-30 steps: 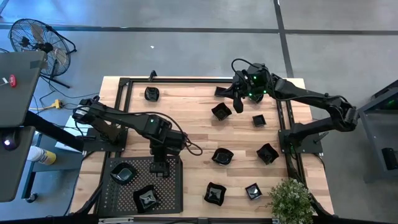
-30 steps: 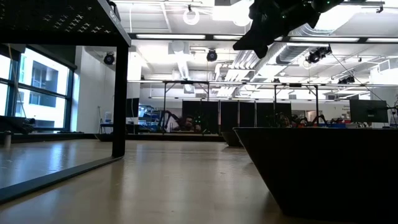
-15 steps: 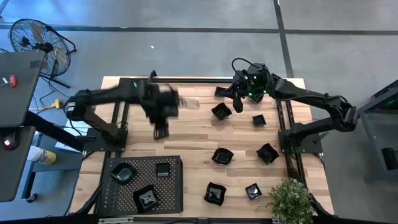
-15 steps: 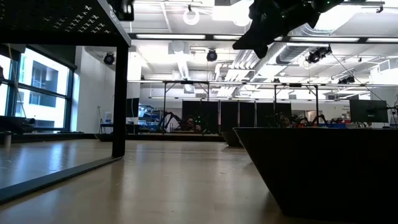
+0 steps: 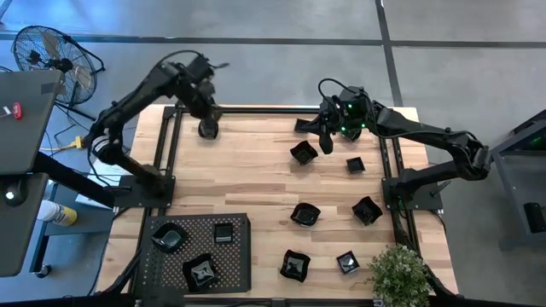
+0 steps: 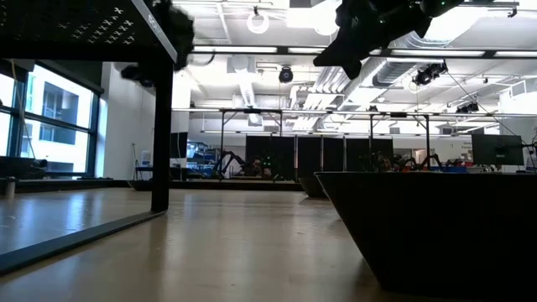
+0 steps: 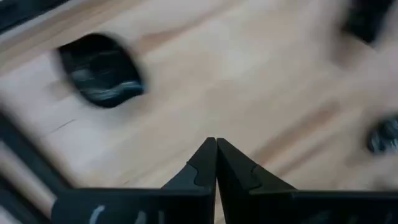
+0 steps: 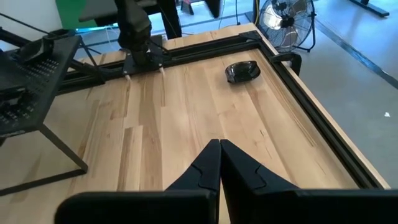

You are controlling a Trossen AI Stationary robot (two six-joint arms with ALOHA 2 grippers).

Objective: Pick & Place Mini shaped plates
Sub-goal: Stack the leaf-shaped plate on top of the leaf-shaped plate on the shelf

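Note:
Several small glossy black plates lie on the wooden table: an oval one (image 5: 207,129) at the far left, and others (image 5: 303,153) (image 5: 304,215) (image 5: 295,266) on the right half. Three more (image 5: 169,238) (image 5: 223,232) (image 5: 202,271) rest on the black perforated tray (image 5: 239,264) at the near left. My left gripper (image 5: 207,113) is shut and empty, raised just beside the oval plate (image 7: 99,78). My right gripper (image 5: 326,143) is shut and empty, raised above the table's far right, near a plate (image 5: 355,165).
A black metal frame (image 5: 256,109) runs along the table's far edge and sides. A potted plant (image 5: 399,275) stands at the near right corner. A fan (image 5: 51,53) stands on the floor beyond the table's far left. Bare wood (image 5: 256,179) lies mid-table.
My left gripper has gone quickly from above the tray up and toward the table's far edge, ending by the oval plate at the far left. A small square plate shows on the tray where the gripper was.

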